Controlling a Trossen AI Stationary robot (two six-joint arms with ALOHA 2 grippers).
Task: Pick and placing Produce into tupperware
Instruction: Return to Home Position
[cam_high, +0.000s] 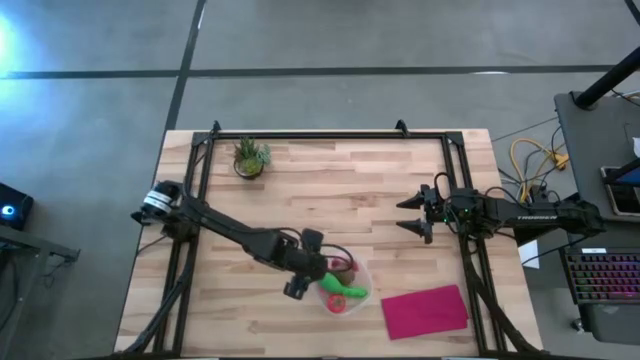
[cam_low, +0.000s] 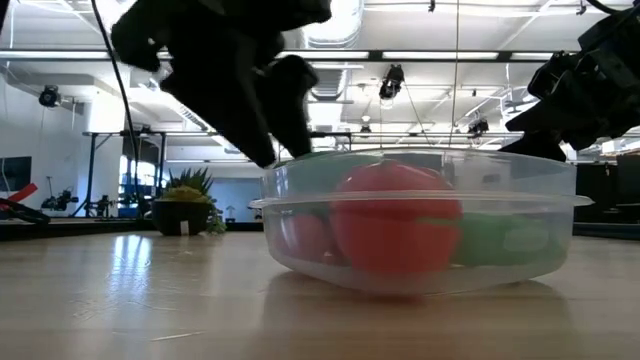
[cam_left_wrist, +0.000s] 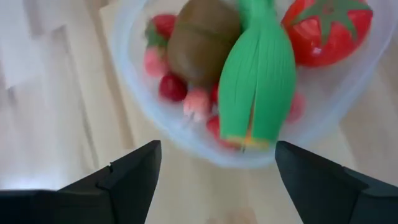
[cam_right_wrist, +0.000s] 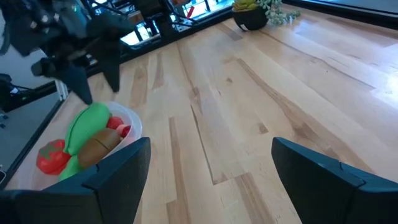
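Observation:
The round clear tupperware (cam_high: 347, 285) stands on the wooden table near its front middle. In it lie the produce pieces: a brown oval (cam_left_wrist: 202, 37), a green elongated piece (cam_left_wrist: 258, 87), a red tomato (cam_left_wrist: 326, 31) and small red and pink bits (cam_left_wrist: 173, 87). My left gripper (cam_high: 318, 266) hovers at the tupperware's left rim, open and empty; it also shows in the left wrist view (cam_left_wrist: 217, 149) and the low view (cam_low: 250, 100). My right gripper (cam_high: 402, 216) waits open and empty at the table's right middle, pointing left.
A flat magenta cloth (cam_high: 425, 310) lies right of the tupperware near the front edge. A small potted plant (cam_high: 250, 157) stands at the far left. Bare wood lies between the two grippers (cam_right_wrist: 249, 93).

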